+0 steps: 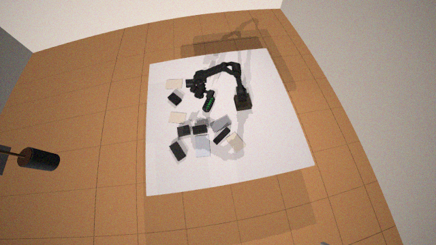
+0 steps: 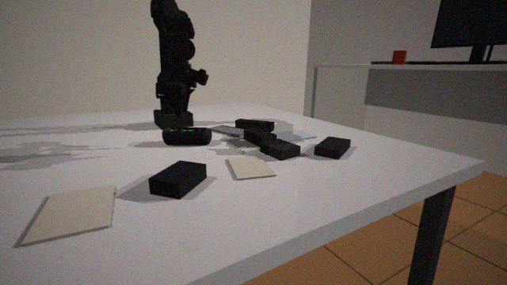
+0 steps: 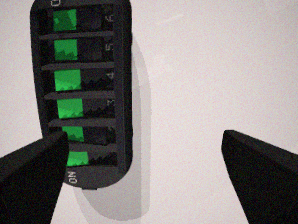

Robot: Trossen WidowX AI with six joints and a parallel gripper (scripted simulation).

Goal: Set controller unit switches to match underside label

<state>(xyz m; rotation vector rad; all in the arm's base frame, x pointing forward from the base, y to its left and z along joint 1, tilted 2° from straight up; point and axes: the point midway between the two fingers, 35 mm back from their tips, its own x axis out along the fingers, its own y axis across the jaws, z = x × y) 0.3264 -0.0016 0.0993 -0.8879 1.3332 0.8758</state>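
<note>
Black fingers spread wide (controller lies switches-up).

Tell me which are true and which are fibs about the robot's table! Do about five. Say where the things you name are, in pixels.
1. The switch box (image 1: 208,103) (image 2: 187,137) (image 3: 124,100) sits with its switches facing up. True.
2. The robot's tool (image 3: 147,141) is shut tight. False: it is open.
3. The red thing (image 2: 399,57) is on the white bench (image 1: 272,150) (image 2: 277,222). False: it is on another table behind.
4. The switches show green parts. True.
5. The robot arm (image 1: 212,70) (image 2: 171,51) is bright yellow. False: it is black.
</note>
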